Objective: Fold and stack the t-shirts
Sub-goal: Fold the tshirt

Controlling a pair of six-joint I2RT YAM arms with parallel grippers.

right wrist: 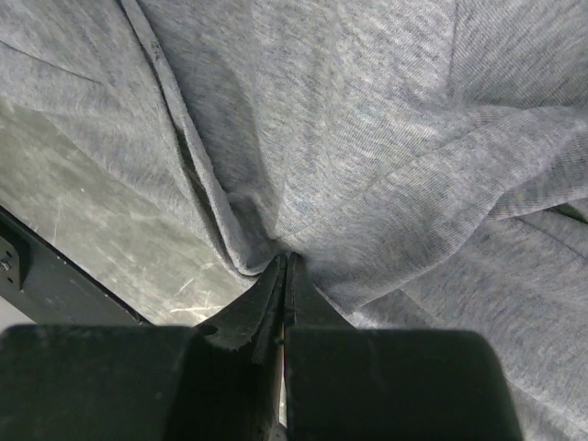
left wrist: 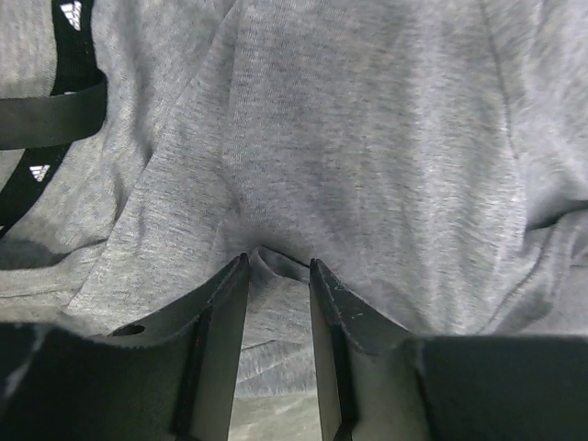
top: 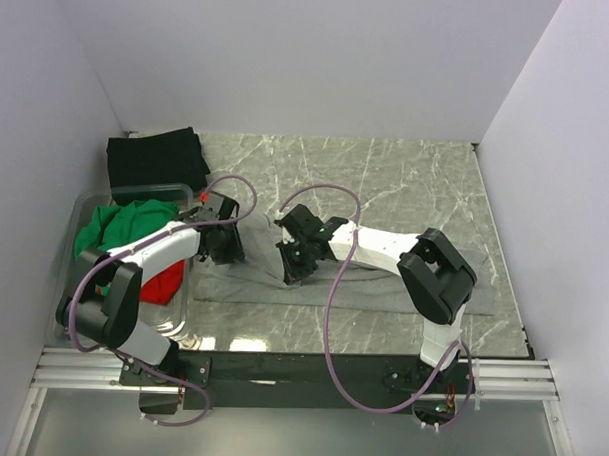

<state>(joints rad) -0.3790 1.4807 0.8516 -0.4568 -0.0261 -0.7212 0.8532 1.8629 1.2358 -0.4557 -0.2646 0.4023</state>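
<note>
Heather-grey t-shirt [top: 392, 294] lies as a long band across the middle of the desk [top: 386, 181]. Left fingers [left wrist: 278, 274] — narrowly parted, with a raised ridge of its cloth caught between the tips, near the dark collar [left wrist: 55, 115]. Right fingers [right wrist: 285, 271] — pressed almost together on a gathered fold. Black t-shirt [top: 157, 161] lies folded at far left; green t-shirt [top: 119, 227] and red t-shirt [top: 165, 281] sit in a clear bin [top: 146, 188].
</note>
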